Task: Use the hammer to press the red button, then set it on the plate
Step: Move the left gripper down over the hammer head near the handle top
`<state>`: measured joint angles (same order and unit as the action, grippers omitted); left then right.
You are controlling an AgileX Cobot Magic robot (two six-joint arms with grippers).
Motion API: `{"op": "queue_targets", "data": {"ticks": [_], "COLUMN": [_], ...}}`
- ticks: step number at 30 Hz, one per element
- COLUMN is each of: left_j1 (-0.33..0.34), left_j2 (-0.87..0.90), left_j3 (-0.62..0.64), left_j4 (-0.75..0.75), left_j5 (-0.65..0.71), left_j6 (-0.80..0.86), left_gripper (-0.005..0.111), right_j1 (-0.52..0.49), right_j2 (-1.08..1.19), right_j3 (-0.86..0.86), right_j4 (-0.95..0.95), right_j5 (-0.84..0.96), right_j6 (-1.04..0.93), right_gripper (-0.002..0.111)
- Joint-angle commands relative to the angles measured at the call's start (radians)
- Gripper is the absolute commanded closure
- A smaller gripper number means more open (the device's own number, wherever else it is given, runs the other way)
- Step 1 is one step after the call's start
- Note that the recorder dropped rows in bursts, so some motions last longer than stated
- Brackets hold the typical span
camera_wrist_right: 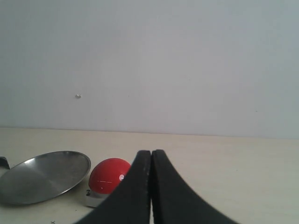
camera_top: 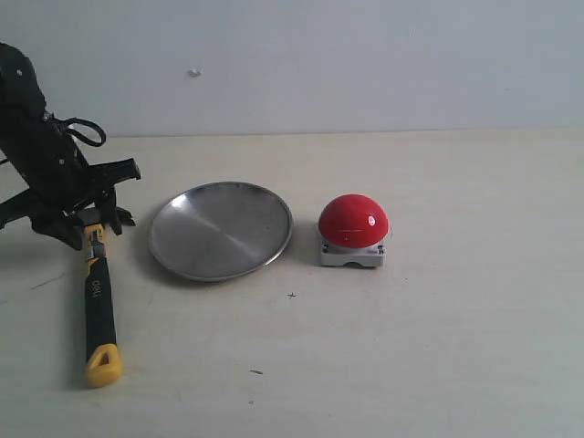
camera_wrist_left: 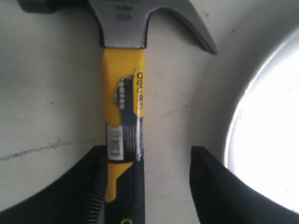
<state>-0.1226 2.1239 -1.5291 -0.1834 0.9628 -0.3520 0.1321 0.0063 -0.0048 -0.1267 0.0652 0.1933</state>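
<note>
Exterior view, hammer (camera_top: 99, 301) lengthwise near-to-far, head far, left pincer (camera_wrist_left: 145, 156) apart astride it, right pincer (camera_wrist_right: 151, 158) together.

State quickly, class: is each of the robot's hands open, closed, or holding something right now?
Left hand: open, straddling the hammer handle, not yet gripping it.
Right hand: closed, holding nothing.

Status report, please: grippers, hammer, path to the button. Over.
Left gripper open around hammer handle. Right gripper shut, empty. Plate between hammer and red button.
</note>
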Motion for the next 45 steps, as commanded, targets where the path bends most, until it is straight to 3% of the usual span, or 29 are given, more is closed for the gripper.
{"op": "queue_targets", "data": {"ticks": [1, 6, 45], "left_j1": [-0.007, -0.007, -0.002], "left_j2": [0.017, 0.017, 0.106], "left_j3": [-0.007, -0.018, -0.032], "left_j4": [0.032, 0.122, 0.176], "left_j5": [-0.034, -0.029, -0.166], "left_j6": [-0.033, -0.101, -0.119], "left_gripper": [0.054, 0.054, 0.054], "right_j1": [-0.007, -0.007, -0.005], "right_j2": [-0.006, -0.006, -0.006], "right_j3": [0.005, 0.005, 0.005], "right_j4": [-0.004, -0.004, -0.004], "right_j5": [-0.011, -0.011, -0.007], "right_j6": [-0.002, -0.002, -0.002], "right_gripper": [0.108, 0.108, 0.108]}}
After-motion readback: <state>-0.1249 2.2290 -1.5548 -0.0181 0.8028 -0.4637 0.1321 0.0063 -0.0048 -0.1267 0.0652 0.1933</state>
